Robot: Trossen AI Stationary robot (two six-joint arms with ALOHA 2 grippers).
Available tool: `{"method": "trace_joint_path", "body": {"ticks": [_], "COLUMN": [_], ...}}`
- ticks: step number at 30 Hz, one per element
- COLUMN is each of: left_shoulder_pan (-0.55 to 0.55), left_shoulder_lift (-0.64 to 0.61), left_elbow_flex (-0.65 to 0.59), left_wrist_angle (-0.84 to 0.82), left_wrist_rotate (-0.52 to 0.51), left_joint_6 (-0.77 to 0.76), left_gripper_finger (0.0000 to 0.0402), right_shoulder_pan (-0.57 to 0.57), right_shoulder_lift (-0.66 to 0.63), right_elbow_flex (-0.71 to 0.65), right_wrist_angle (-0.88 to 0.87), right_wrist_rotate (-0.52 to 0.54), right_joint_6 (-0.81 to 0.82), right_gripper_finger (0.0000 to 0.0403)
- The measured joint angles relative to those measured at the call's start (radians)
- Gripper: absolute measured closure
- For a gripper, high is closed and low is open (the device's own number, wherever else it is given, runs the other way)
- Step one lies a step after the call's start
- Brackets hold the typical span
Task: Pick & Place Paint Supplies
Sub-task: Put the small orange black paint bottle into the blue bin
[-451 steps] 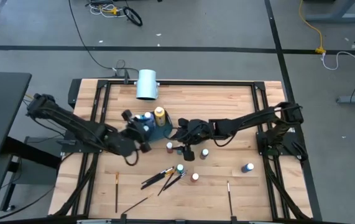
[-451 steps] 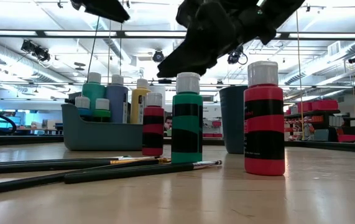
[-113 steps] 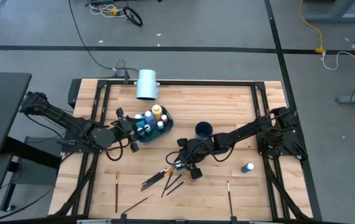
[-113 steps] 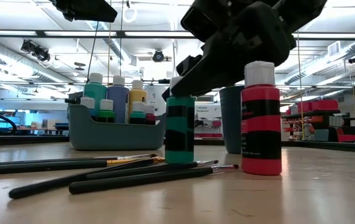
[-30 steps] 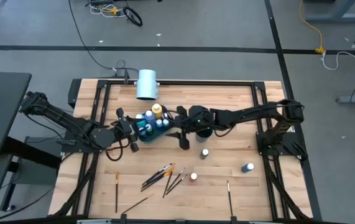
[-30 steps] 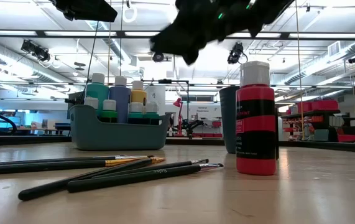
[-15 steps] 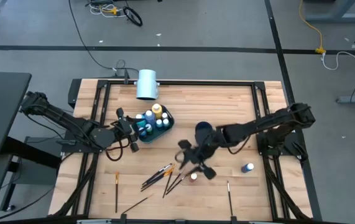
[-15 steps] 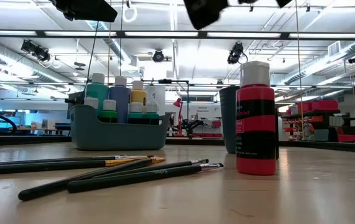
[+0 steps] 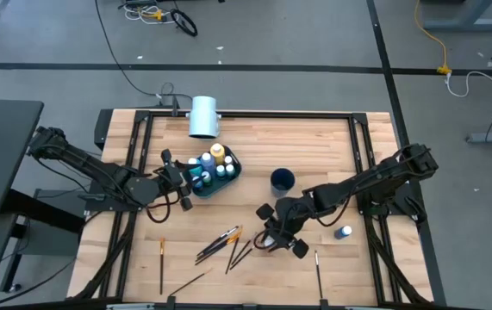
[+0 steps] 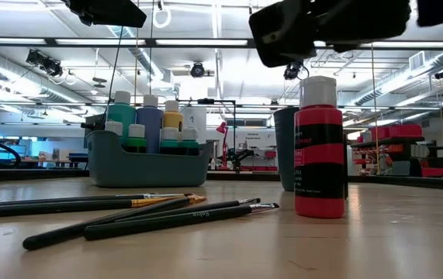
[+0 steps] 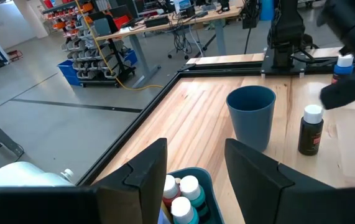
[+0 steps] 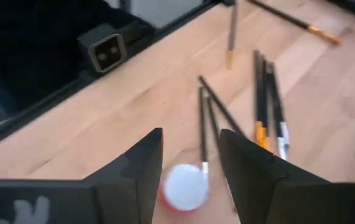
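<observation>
A red paint bottle with a white cap (image 10: 320,147) stands upright on the table. My right gripper (image 9: 277,236) hangs open just above it. In the right wrist view the cap (image 12: 183,186) shows between the two fingers, with no touch. Several thin brushes (image 9: 228,244) lie flat on the table's left of the bottle. A teal tray (image 9: 212,169) holds several bottles upright. My left gripper (image 9: 177,179) is open at the tray's left end, above its rim (image 11: 193,173). A dark bottle (image 11: 311,129) and a blue bottle (image 9: 344,232) stand apart.
A blue cup (image 9: 282,179) stands right of the tray. The large white cylinder (image 9: 203,116) lies at the far edge. Single brushes lie near the front edge: two on the left (image 9: 161,263), one on the right (image 9: 316,269). Bare wood lies far right.
My right gripper has left the spot beside the tray, swung toward the table's near edge and a little right, and come down over the red bottle. Some loose bottles are now in the tray, and the left arm has shifted a little.
</observation>
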Motion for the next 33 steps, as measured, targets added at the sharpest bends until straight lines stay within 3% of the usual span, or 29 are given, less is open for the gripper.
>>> {"method": "trace_joint_path", "body": {"ticks": [8,33], "left_shoulder_pan": [0.000,0.000], "left_shoulder_lift": [0.000,0.000], "left_elbow_flex": [0.000,0.000], "left_wrist_angle": [0.000,0.000], "left_wrist_rotate": [0.000,0.000], "left_joint_6": [0.000,0.000], "left_gripper_finger": [0.0231,0.0231], "right_shoulder_pan": [-0.018,-0.039], "right_shoulder_lift": [0.000,0.070], "right_elbow_flex": [-0.110,-0.117], "right_wrist_angle": [0.159,0.200], "right_wrist_rotate": [-0.056,-0.060], "right_joint_6": [-0.003,-0.001], "right_gripper_finger": [0.0238,0.0238]}}
